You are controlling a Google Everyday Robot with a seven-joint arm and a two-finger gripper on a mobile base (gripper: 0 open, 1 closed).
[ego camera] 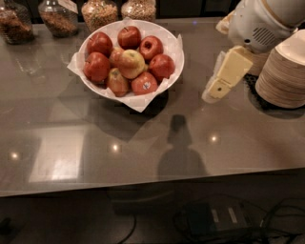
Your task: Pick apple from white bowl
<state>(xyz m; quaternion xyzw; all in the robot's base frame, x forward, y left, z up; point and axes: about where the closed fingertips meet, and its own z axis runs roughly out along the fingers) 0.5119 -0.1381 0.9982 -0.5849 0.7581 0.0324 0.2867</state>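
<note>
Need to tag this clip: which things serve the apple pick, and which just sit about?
Job: apples, white bowl holding them, tool hanging right of the bowl over the counter.
Bystanders: four jars along the back edge, stacked paper bowls at right.
</note>
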